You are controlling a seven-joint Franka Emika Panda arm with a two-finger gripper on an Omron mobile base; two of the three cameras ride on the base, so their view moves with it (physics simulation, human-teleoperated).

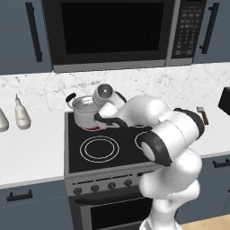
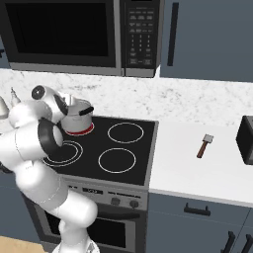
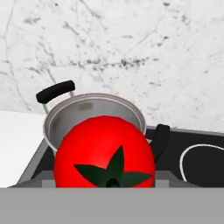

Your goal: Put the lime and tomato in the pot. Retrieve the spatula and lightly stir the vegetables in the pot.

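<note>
The tomato [image 3: 105, 151] is seen in the hand view right in front of the camera, its dark stem facing the lens, where the pincer's fingertips would rise; it is judged to be held between the jaws, which stand fairly wide around it, though the tips themselves are hidden by the fruit. The step in hand is taken to be the carrying of the tomato to the pot [image 3: 94, 118], which lies just beyond it on the rear left burner of the stove [image 1: 103, 152], before the marble wall. A short advance over the rim is called for next, then a release. Whether the lime already lies inside cannot be told; the visible part of the interior looks bare. Farthest off, the spatula [image 2: 204, 145] is left on the white counter [image 2: 197, 173] right of the stove, well apart from the pot.
</note>
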